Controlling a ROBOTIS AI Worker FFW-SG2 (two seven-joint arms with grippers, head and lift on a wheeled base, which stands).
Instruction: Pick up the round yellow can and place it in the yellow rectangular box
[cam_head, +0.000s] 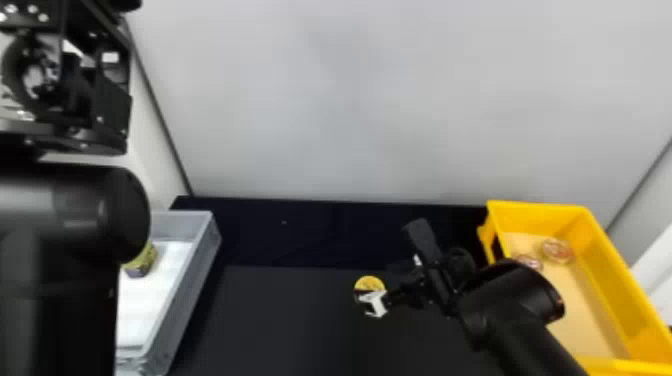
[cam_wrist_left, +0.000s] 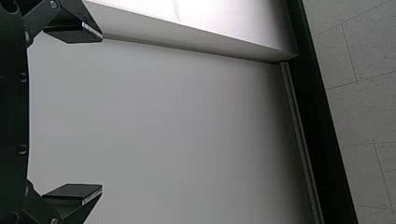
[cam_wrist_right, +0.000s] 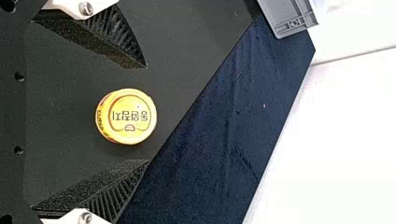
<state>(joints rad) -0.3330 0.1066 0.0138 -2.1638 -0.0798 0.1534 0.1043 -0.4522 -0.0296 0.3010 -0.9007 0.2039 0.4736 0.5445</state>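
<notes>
**Round yellow can (cam_wrist_right: 127, 116) on the bench (cam_head: 285, 320), below your right pincer's (cam_head: 382, 287) spread fingers**

Your right pincer is released: its 2 fingers stand wide, both still above the can, neither touching. Can sits flat, printed lid up, on the black bench, between the 2 boxes and well apart from both. In the head view, part of your right pincer covers some of the can.

Yellow rectangular box (cam_head: 620, 280) is on your right, with 2 round reddish items (cam_head: 556, 250) inside. Grey box (cam_head: 182, 285) is on your left; it holds a yellow-and-dark item (cam_head: 145, 257), partly hidden behind your left arm (cam_head: 60, 240).

Left arm is raised at the head view's left side; its pincer (cam_wrist_left: 102, 112) is released too, fingers wide apart, nothing between them.
</notes>
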